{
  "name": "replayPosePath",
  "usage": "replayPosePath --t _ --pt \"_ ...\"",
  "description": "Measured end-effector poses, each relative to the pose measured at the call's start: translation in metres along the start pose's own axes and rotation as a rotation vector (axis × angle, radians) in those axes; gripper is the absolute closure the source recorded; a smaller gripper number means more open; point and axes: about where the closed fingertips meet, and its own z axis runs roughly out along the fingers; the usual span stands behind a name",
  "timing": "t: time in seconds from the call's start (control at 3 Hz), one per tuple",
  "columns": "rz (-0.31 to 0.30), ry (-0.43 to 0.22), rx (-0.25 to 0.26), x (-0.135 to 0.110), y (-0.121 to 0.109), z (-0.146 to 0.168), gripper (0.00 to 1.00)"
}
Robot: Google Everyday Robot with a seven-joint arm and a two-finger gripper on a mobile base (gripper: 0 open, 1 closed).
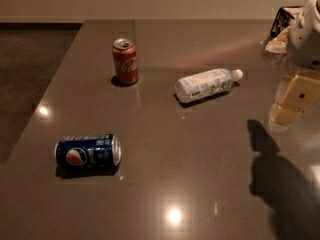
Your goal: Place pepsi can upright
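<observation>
The pepsi can [88,155] is dark blue with a round red-white-blue logo. It lies on its side near the front left of the grey-brown table [190,149], its silver ends pointing left and right. My gripper [292,103] hangs at the right edge of the view, under the white arm housing [307,34]. It is above the table and far to the right of the pepsi can. It holds nothing that I can see.
A red cola can [125,61] stands upright at the back left. A clear plastic bottle [207,84] with a pale label lies on its side mid-table. A dark holder [281,29] sits at the back right. The table's left edge drops to dark floor [30,74].
</observation>
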Motion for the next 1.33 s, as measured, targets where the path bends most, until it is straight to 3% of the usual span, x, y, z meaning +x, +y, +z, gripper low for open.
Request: replayPosePath --t 0.33,0.67,1.33 --pt "0.0 0.0 0.001 0.0 0.0 0.0 0.0" --pt "0.002 -0.006 0.003 -0.016 0.002 0.007 0.0" --pt "-0.012 -0.023 -0.046 -0.067 0.015 0.028 0.0"
